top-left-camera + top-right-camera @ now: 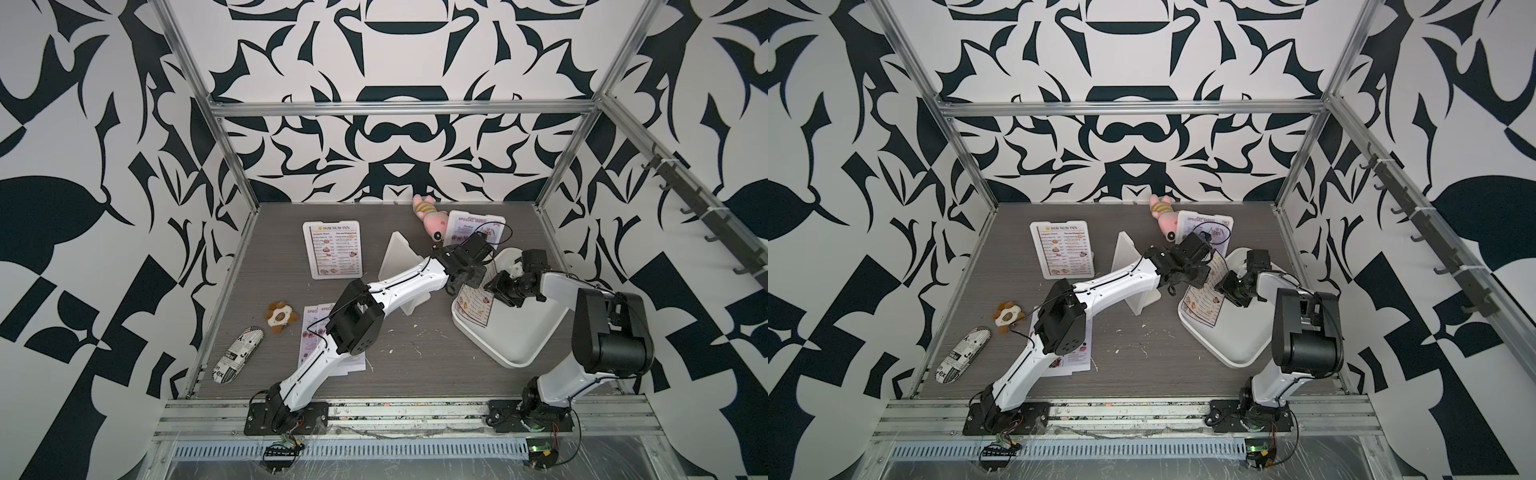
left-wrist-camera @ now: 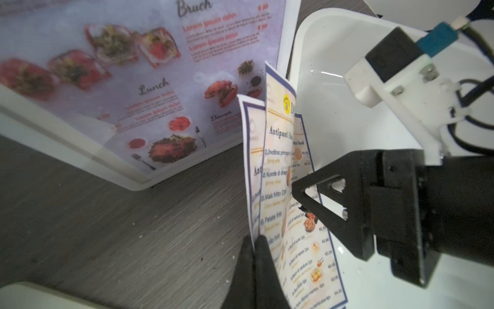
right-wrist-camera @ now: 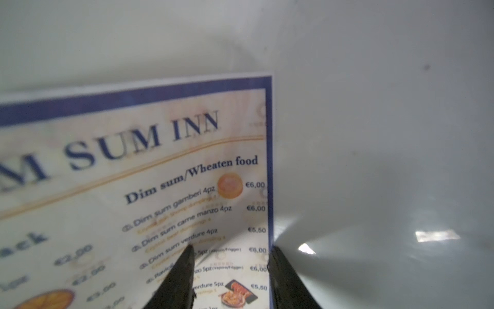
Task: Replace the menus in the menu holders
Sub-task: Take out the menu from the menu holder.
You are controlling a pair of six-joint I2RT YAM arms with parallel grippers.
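left pincer [image 2: 254,238]: clamped on one edge of two Dim Sum sheets [image 2: 278,171], which stand up out of the tray [image 2: 347,107].
right pincer [image 3: 232,248]: jaws apart; one finger [image 3: 181,273] lies over a sheet's face, the other past its side edge, over the tray. I cannot tell whether either touches.
left wrist view only: the pinch holds two sheets, one behind the other. The right pincer's finger is just beside them. A pink sheet [image 2: 133,67] in its holder [image 2: 80,149] stands just beyond the pinch, with "Lunch" and "Dinner" legible.
right wrist view only: the heading "SUM INN", the blue border and the price lines.
top views only: the whole table [image 1: 415,357]. There the pinched paper [image 1: 473,307] looks like a single sheet leaning over the tray's rim.
holders [image 1: 332,249]: three. One holds a Dim Sum sheet, well to the left of the left pincer. A turned holder [image 1: 399,253] is close behind the left pincer, its face hidden. The back holder [image 1: 496,222] is just beyond it.
pink sheets: three. One is in the back holder, and two [image 1: 311,336] overlap on the table, well behind the left pincer at that arm's elbow.
Dim Sum sheets: three, two pinched and one in a holder.
tray: one, under both pincers.
others: one plush [image 1: 428,220] beside the back holder; one flower toy [image 1: 282,318] and one case [image 1: 239,359], far left of the left pincer.
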